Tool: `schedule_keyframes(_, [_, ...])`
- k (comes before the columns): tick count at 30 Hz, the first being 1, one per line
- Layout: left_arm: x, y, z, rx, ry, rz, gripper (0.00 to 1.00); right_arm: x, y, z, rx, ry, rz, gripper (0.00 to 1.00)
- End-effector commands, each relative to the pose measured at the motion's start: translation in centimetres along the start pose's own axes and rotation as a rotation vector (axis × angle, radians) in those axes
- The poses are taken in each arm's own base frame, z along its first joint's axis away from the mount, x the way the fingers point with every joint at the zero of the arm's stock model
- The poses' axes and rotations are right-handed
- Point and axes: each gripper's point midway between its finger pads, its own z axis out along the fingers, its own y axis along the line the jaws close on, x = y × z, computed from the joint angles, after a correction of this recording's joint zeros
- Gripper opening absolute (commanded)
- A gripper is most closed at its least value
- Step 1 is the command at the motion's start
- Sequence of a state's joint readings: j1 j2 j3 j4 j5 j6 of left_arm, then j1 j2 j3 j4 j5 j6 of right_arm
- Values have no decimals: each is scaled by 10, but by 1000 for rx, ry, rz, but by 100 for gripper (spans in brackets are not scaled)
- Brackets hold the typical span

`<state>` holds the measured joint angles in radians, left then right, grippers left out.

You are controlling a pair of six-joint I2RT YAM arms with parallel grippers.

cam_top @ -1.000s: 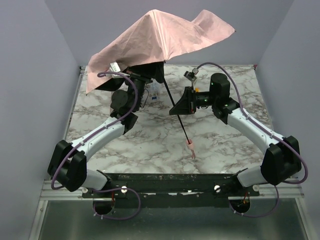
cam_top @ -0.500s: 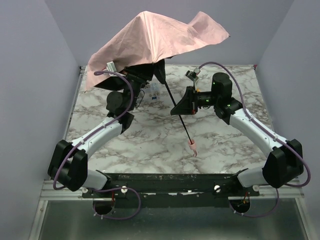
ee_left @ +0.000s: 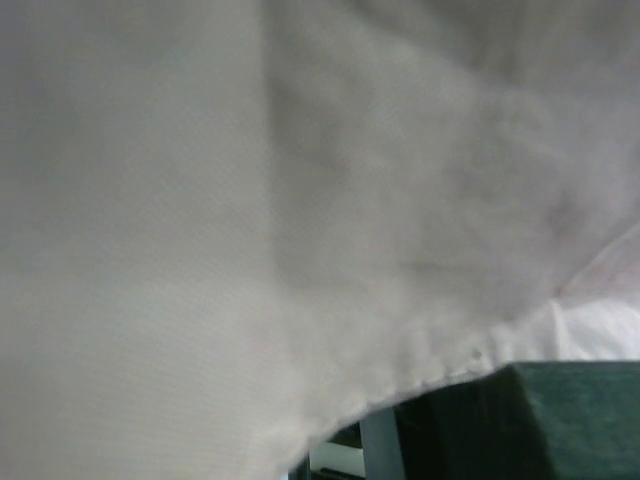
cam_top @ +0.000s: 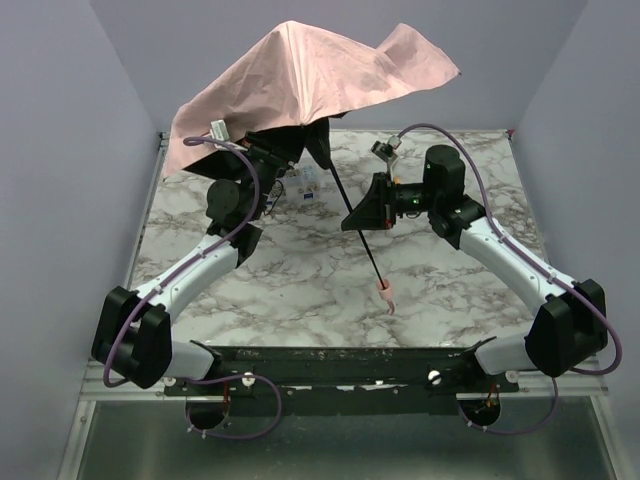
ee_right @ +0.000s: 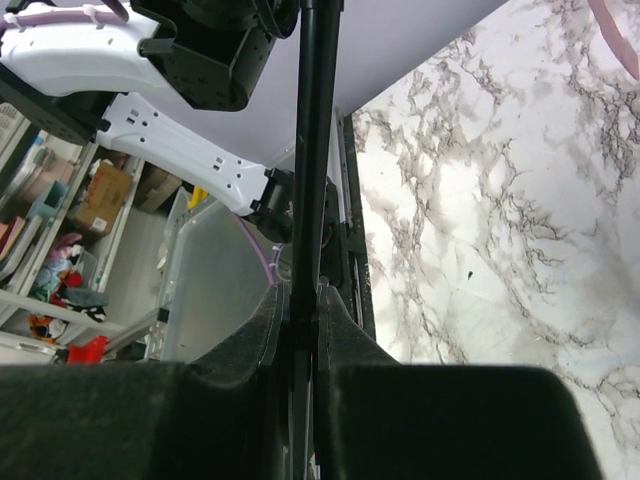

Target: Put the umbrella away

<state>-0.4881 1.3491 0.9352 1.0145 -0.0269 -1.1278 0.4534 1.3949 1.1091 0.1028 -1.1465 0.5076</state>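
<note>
- While the umbrella (cam_top: 300,85) is only partly open, the putting away looks barely begun. Its pale pink canopy (ee_left: 250,200) spreads wide and rumpled over the top end of the shaft (ee_right: 312,150), and nothing is folded, rolled or strapped.
- The thin black shaft slopes down from under the canopy toward the arm bases. It ends in the small pink handle (cam_top: 386,296), which is close over the marble table (cam_top: 300,290). Whether the handle touches the marble cannot be told.
- The right gripper (ee_right: 303,300) comes in from the right of the shaft and is clamped on it about midway along. In its wrist view both fingers press against the black rod with no gap.
- The left gripper (cam_top: 275,160) reaches in on the left of the shaft's upper end, tucked beneath the canopy. Its wrist camera shows almost nothing but fabric, so I cannot tell whether the partly open jaws are pinching cloth.
- A small white item with a blue mark (cam_top: 305,192) sits just left of the shaft's upper part. It is too small to identify.
- By my judgement nearly everything is left to do:
  - collapse the canopy toward the shaft;
  - shorten the shaft;
  - gather the loose fabric into a roll and wrap it.
- No storage place shows near the shaft.
</note>
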Motion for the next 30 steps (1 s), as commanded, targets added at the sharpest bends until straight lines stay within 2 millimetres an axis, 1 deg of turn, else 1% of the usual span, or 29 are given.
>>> schedule_keyframes(1, [6, -14, 4, 38, 67, -10, 47, -11, 19, -4, -39, -16, -118, 1])
schedule_keyframes(5, [8, -10, 6, 24, 66, -25, 49, -11, 18, -3, -32, -18, -117, 1])
schedule_keyframes(10, [2, -6, 13, -7, 12, -26, 46, -12, 17, -3, -27, -21, -119, 1])
schedule_keyframes(14, [6, -4, 19, -19, 5, -21, 42, -13, 13, -3, -3, -24, -123, 1])
schedule_keyframes(16, [8, -6, 23, -12, 7, -28, 36, -13, 12, -3, 2, -24, -125, 1])
schedule_keyframes(18, [11, -5, 24, -2, 10, -36, 25, -13, 12, -3, 4, -25, -126, 1])
schedule_keyframes(20, [13, -6, 24, 14, 21, -40, 1, -14, 10, -3, 22, -28, -128, 1])
schedule_keyframes(22, [17, -5, 21, 13, 38, -37, 0, -17, 4, -4, 62, -33, -136, 1])
schedule_keyframes(23, [19, -4, 19, 6, 54, -32, 0, -20, 2, -5, 82, -38, -145, 1])
schedule_keyframes(25, [32, -4, 12, -3, 119, -33, 0, -27, -9, -7, 134, -40, -137, 1])
schedule_keyframes(27, [51, -3, 2, -25, 188, -36, 0, -41, -19, -11, 169, -57, -120, 0])
schedule_keyframes(30, [81, 0, -19, -60, 253, -54, 0, -60, -34, -14, 200, -75, -97, 0])
